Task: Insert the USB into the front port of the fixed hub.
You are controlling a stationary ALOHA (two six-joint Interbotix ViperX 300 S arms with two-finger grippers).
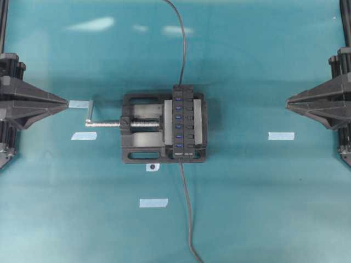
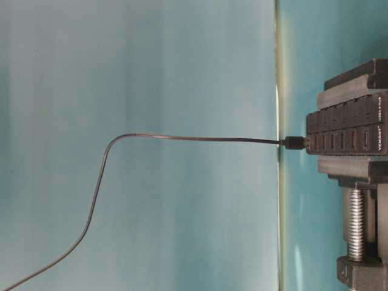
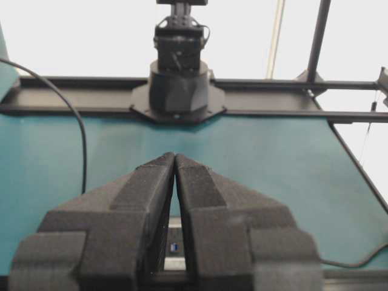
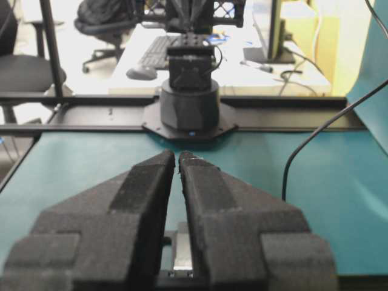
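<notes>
Only the table-level view shows the USB (image 2: 294,142) seated in the end port of the fixed hub (image 2: 347,136). Overhead, the hub sits clamped in the vise (image 1: 164,128) at frame centre, with open table (image 1: 263,203) around. Left end effector (image 3: 175,159) and right end effector (image 4: 177,156) are closed, empty, at the frame's side edges.

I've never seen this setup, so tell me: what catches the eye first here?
At the table's middle, a black vise with a silver screw clamps the fixed hub, its blue ports in a row. Thin black cables run from both its ends. The left end effector and right end effector sit shut at the edges.
</notes>
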